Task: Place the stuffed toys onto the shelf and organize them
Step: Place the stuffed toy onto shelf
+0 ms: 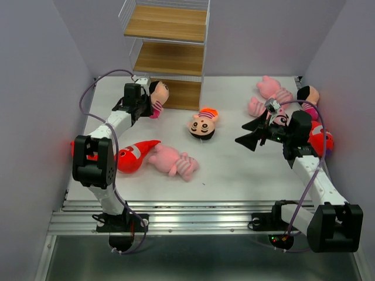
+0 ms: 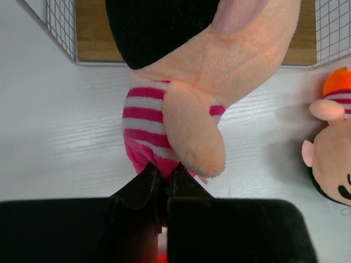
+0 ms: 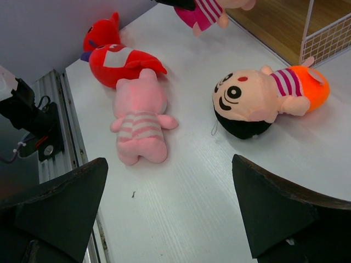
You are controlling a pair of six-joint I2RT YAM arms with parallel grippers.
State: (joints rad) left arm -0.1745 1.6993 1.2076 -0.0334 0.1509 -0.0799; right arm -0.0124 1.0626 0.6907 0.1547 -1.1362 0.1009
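Pink-striped doll point(image 2: 181, 109) hangs off left gripper point(image 2: 163, 175), fingers pinched narrow on its pink bottom end. Long axis runs straight out from fingertips, dark-haired head at far end, by shelf point(image 2: 90, 33) bottom board. Right gripper point(image 3: 170, 161) spread wide over table point(image 3: 192, 213). Orange doll point(image 3: 258, 98) ahead of its right finger, lying crosswise, orange end toward shelf. Pink animal point(image 3: 140, 118) ahead of its left finger, legs toward fingers.
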